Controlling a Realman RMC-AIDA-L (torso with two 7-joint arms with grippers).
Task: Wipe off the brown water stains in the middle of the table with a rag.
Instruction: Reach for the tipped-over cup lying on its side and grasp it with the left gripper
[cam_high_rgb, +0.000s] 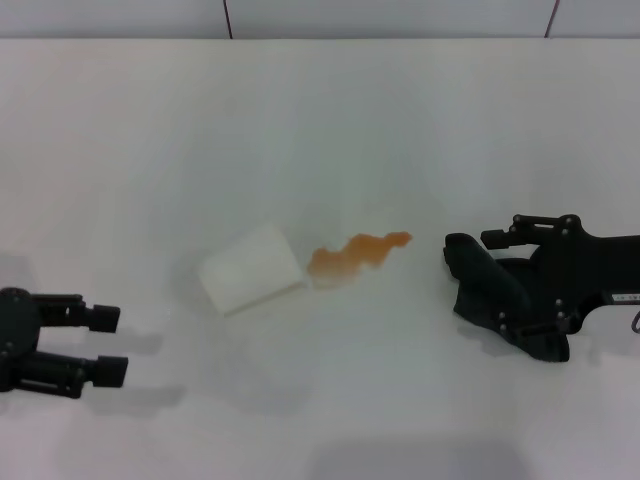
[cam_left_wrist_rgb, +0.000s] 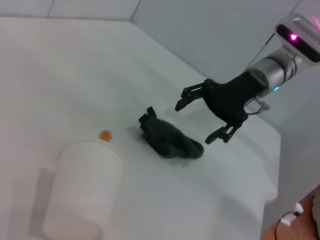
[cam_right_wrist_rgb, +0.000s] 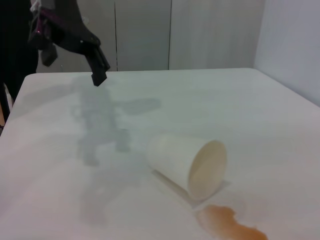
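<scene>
So the big plain white matte table (cam_high_rgb: 320, 120) has a whitish translucent plastic cup (cam_high_rgb: 250, 268) tipped on its side near the middle; its mouth faces the thin wavy orange-brown water stain (cam_high_rgb: 358, 254), which starts right at the rim and trails off toward the robot's right.

The soft dark-grey crumpled rag (cam_high_rgb: 488, 285) sits on the table to the right of the stain, a small gap between them; the black metal right gripper (cam_high_rgb: 520, 280) is right over it. In the head view the two blur into one dark shape; the left wrist view sorts it out, where the right gripper (cam_left_wrist_rgb: 202, 117) has its fingers spread wide, hanging just beside and above the rag (cam_left_wrist_rgb: 170, 139), not closed on it; can't tell if a fingertip touches the cloth.

The black left gripper (cam_high_rgb: 105, 345) is low on the robot's left, fingers apart, holding nothing, well away from cup, stain and rag.
</scene>
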